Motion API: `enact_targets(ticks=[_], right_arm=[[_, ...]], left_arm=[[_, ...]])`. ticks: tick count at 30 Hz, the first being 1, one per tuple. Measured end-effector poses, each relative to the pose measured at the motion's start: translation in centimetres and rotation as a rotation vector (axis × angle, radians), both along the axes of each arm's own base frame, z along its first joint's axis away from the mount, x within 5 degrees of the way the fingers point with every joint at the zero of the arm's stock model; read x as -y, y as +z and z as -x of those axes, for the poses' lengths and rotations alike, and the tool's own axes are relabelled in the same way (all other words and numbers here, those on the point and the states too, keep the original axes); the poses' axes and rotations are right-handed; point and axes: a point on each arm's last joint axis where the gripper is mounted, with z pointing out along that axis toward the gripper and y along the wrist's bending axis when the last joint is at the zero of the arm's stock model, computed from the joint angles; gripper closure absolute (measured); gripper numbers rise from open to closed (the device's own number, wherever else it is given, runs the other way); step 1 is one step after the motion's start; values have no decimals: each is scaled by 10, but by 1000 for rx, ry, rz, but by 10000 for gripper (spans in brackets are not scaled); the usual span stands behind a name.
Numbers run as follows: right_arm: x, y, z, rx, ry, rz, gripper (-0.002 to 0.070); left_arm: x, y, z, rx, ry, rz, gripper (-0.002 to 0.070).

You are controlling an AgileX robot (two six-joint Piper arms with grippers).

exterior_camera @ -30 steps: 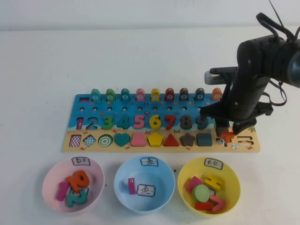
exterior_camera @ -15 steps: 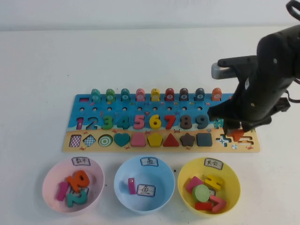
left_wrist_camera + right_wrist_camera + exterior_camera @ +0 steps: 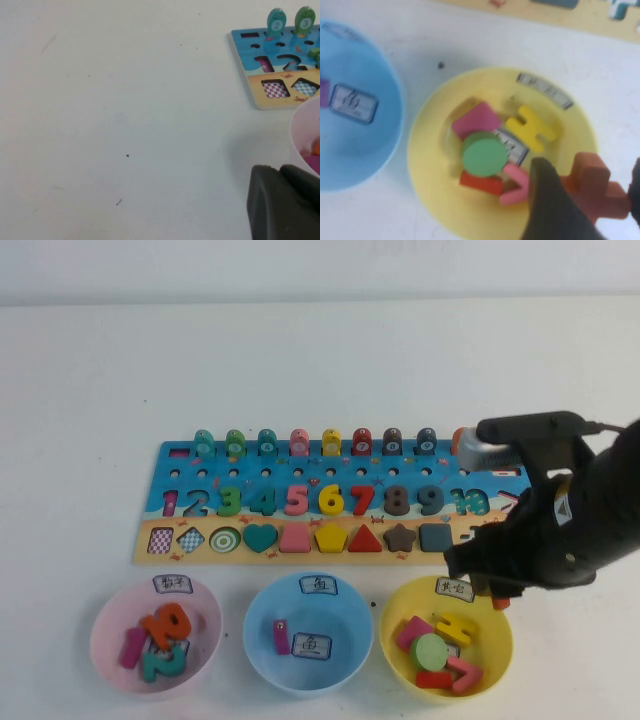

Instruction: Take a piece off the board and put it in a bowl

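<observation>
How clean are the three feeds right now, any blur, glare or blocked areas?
High view: even light, no glare, sharp, but the right arm hides the board's right end. Right wrist view: soft throughout; the right gripper holding the orange-red cross over the yellow bowl is a dark blur. Left wrist view: mostly bare table, the left gripper a dark out-of-focus mass beside the pink bowl.

Orange-red cross piece (image 3: 594, 186) held above the yellow bowl's (image 3: 427, 145) rim; off the board (image 3: 300, 545).

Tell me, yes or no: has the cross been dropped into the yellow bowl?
No. The right gripper holds the cross above the yellow bowl.
</observation>
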Motion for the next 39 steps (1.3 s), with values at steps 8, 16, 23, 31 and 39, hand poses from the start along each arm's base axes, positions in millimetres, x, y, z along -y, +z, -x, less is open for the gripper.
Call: enact_targets(ticks=[8, 16, 23, 31, 39], right_arm=[[-6, -6, 31, -12, 57, -14, 390], [-17, -19, 44, -9, 81, -43, 390], [-20, -24, 39, 10, 54, -59, 390], [-30, -48, 29, -29, 50, -21, 390], [-34, -66, 23, -61, 26, 13, 390]], left_arm=[[0, 0, 0, 0, 0, 0, 676], [0, 0, 0, 0, 0, 0, 676], [0, 0, 0, 0, 0, 0, 676], [0, 0, 0, 0, 0, 0, 676], [0, 0, 0, 0, 0, 0, 676]])
